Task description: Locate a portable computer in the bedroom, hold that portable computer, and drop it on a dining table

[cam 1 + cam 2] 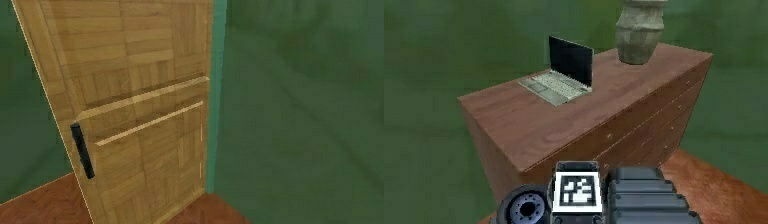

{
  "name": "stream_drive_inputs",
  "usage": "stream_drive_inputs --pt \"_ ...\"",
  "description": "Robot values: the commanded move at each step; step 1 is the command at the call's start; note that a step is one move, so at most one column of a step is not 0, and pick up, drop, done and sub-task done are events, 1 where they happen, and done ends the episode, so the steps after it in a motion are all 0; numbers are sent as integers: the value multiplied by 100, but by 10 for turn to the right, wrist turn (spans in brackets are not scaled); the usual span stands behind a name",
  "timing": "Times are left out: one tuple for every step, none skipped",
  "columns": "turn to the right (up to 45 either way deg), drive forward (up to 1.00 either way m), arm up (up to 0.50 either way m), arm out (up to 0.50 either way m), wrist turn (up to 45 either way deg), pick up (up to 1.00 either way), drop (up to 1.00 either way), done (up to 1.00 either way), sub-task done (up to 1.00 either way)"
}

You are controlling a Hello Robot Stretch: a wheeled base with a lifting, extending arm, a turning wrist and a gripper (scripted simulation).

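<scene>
Arm side view: a brown wooden dresser point(619, 105) set against a green wall, drawer fronts turned toward the lower right. On its top, toward the left end, the laptop point(562, 72), lid raised, dark screen facing the camera, pale keyboard half flat on the wood. Farther right on the same top, well apart from the laptop, a grey-beige vase point(638, 30), cut off by the upper edge. Reddish-brown floor point(729, 185) at the lower right.

Along the bottom edge, dark robot hardware: a white square with black marks point(577, 192), a ribbed dark block point(646, 195) just right of it, and a round dark part just left of it, perhaps the body of the gripper point(524, 208). Far end not made out, so cannot tell whether holding anything or touching the dresser. Well apart from the laptop in the picture.

Forward view: a wooden door point(130, 90) in block-pattern panels, a black handle point(83, 150) near its left edge, a green wall point(300, 100) to the right.
</scene>
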Motion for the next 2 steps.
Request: stream_drive_inputs --pt "0 0 0 46 0 0 0 0 0" --pt "0 0 0 0 450 0 0 0 0"
